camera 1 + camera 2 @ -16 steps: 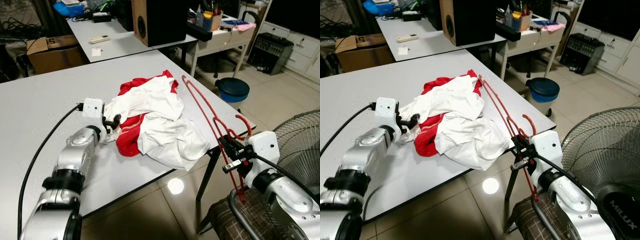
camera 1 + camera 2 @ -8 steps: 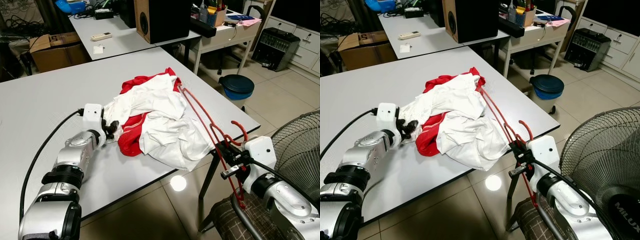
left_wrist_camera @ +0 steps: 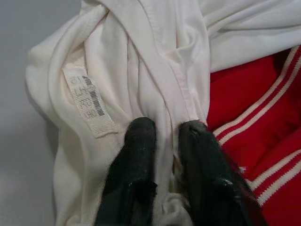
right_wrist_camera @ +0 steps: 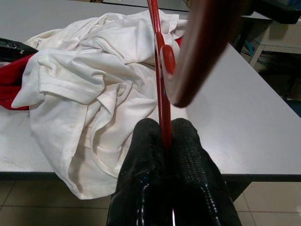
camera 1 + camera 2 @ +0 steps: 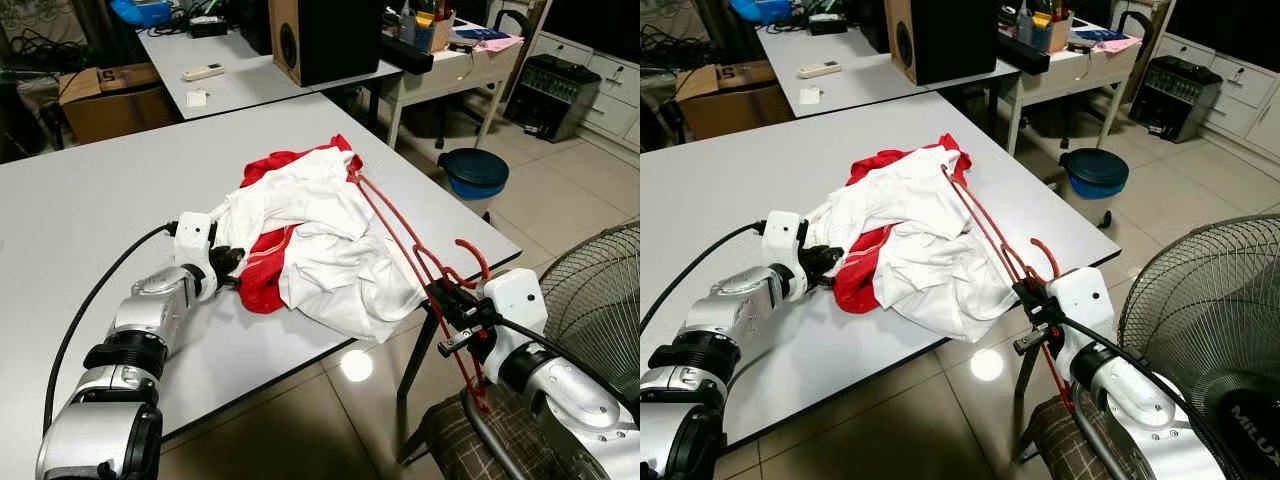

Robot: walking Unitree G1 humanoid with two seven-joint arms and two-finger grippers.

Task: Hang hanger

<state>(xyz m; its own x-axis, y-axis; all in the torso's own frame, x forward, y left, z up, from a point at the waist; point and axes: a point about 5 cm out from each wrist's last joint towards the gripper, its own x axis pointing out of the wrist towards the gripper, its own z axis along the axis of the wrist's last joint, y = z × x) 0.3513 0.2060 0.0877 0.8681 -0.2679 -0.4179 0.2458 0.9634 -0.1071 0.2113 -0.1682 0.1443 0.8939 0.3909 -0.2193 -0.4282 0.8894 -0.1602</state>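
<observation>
Right wrist view shows your right gripper (image 4: 164, 136) clamped on the red hanger (image 5: 400, 232); left gripper (image 3: 162, 141) pinches the white shirt (image 5: 330, 240), steadying it for threading.

My hanger (image 5: 400, 232) is red, thin and glossy. The shirt (image 5: 330, 240) heaped on the pale grey table (image 5: 80, 200) is white, with a red garment (image 3: 249, 127) under it that carries white stripes, and a small white label (image 3: 89, 101) with grey print. My arms are silver and my fingers (image 4: 150, 155) black. The bin (image 5: 472, 176) is dark blue, the speaker (image 5: 325, 40) black with a wooden-brown side, the floor (image 5: 560, 200) beige tile, the fan (image 5: 1210, 310) dark grey, and the cushion (image 5: 490, 440) under my right arm brown check
</observation>
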